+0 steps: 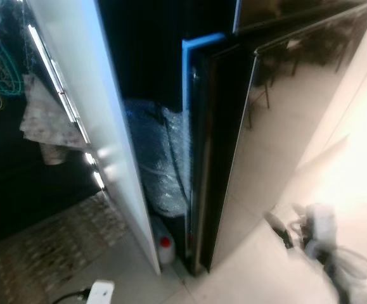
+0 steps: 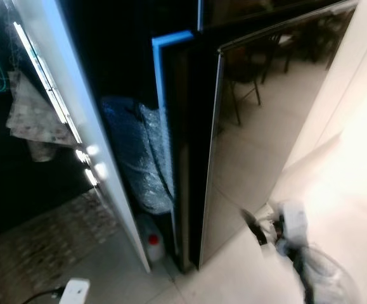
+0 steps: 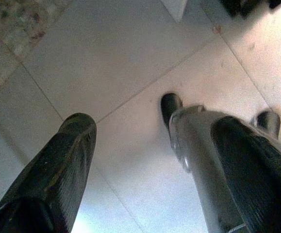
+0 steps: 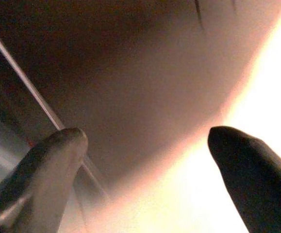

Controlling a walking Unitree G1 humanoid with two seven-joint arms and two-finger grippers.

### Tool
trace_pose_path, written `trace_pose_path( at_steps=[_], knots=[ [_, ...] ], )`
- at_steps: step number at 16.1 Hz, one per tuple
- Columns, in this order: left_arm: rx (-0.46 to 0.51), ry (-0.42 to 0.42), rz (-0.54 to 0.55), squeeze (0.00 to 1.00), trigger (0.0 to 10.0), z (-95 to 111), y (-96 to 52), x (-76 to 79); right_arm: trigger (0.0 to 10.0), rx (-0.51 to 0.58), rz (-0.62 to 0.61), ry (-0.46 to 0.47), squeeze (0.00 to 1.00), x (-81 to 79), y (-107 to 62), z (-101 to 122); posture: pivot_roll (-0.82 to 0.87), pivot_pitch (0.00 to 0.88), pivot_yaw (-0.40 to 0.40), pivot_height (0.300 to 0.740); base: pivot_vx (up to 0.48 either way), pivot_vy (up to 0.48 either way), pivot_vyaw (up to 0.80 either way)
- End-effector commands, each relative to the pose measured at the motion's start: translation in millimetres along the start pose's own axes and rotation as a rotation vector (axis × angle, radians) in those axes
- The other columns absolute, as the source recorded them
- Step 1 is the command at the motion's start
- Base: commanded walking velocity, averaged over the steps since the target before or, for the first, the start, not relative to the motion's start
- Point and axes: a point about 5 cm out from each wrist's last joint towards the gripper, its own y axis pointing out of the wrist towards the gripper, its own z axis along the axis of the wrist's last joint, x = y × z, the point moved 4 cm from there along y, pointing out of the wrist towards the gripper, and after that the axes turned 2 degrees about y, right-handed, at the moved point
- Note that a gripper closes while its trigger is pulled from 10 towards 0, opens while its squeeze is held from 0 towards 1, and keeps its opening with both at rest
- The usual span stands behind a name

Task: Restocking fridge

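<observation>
Floor tiles lie nearest, under the dark glossy fridge door seen edge-on. Right gripper, fingers spread, faces it; left gripper hangs spread, empty. Best: square up before reaching.

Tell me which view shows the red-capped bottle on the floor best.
The left eye view: the red-capped bottle stands on the floor in the gap between the white panel and the dark glossy door, cap plainly seen. The right eye view shows it too, slightly more tucked behind the panel. The wrist views look at floor tiles and a blurred surface.
</observation>
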Motion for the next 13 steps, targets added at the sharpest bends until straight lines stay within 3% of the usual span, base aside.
trace_pose_path(
  at_steps=[1, 2, 5, 9, 13],
  knots=[
    [-0.015, 0.000, 0.017, 0.00, 10.0, -5, -1.1, -5.7, 10.0, -0.231, -0.089, 0.078, 0.00, -13.8, -10.9, -74, -0.05, 0.000, 0.044, 0.740, 0.000, 0.000, 0.00],
    [-0.015, 0.000, 0.020, 0.00, 10.0, -5, -1.2, -6.9, 10.0, -0.315, -0.123, 0.161, 0.00, -26.1, -16.7, -100, -0.05, 0.000, 0.050, 0.740, 0.000, 0.000, 0.00],
    [-0.013, -0.003, 0.028, 0.00, 10.0, -6, -1.4, -8.2, 10.0, -0.390, -0.145, 0.222, 0.00, -43.8, -22.0, -123, -0.03, 0.000, 0.041, 0.740, 0.000, 0.000, 0.00],
    [-0.016, 0.005, 0.021, 0.00, 10.0, -6, -1.4, -7.8, 10.0, -0.427, -0.174, 0.213, 0.00, -53.4, -22.4, -133, -0.05, 0.000, 0.055, 0.740, 0.000, 0.000, 0.00],
    [-0.018, 0.006, 0.023, 0.00, 10.0, -6, -1.5, -8.5, 10.0, -0.394, -0.139, 0.147, 0.00, -52.5, -16.9, -122, -0.04, 0.000, 0.049, 0.740, 0.000, 0.000, 0.12]
  ],
)
